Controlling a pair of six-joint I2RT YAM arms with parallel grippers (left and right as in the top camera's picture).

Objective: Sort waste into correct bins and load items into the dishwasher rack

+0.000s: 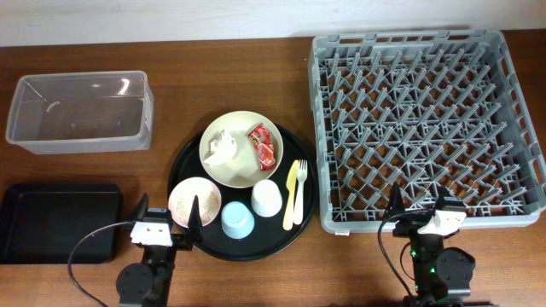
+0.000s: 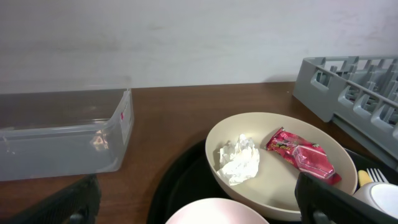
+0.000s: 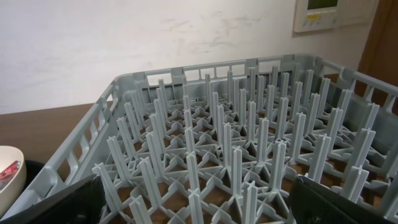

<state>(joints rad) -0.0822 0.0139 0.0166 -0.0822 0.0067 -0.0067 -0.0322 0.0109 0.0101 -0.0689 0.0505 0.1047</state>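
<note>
Opening step, by the look of it: nothing sorted, nothing loaded yet. Over to the left gripper [image 1: 168, 215], raised at the near edge of the table [image 1: 256, 51]: spread wide, pinching nothing. Same for the right gripper [image 1: 431, 210], parked at the near edge just in front of the dishwasher rack [image 1: 409, 38], wide apart and empty. Filling the right side of the table, that rack, pegs bare throughout.

Mid-table, towards the near edge, a round black tray [image 1: 183, 162] carrying everything: plate [image 1: 237, 173] with the crumpled tissue [image 1: 223, 147] and the red wrapper [image 1: 263, 145] lying near each other, not touching; pink bowl [image 1: 176, 189] thinly scattered with rice-like grains [image 1: 196, 203]; blue cup [image 1: 237, 220] and white cup [image 1: 266, 198] (upright or upturned, hard to say from above); fork [image 1: 300, 181] and knife [image 1: 289, 205] side by side by the tray's right rim.

At the far left corner, the clear tub [image 1: 147, 107], nothing in it; at the near left corner, the shallow black tray [image 1: 55, 223], likewise bare.

Likely first: waste off the plate. Calls for reaching the left arm forward over the bowl, dropping onto the tissue, closing right down on something soft and small, then swinging left to a bin. Cannot tell which bin takes what.
</note>
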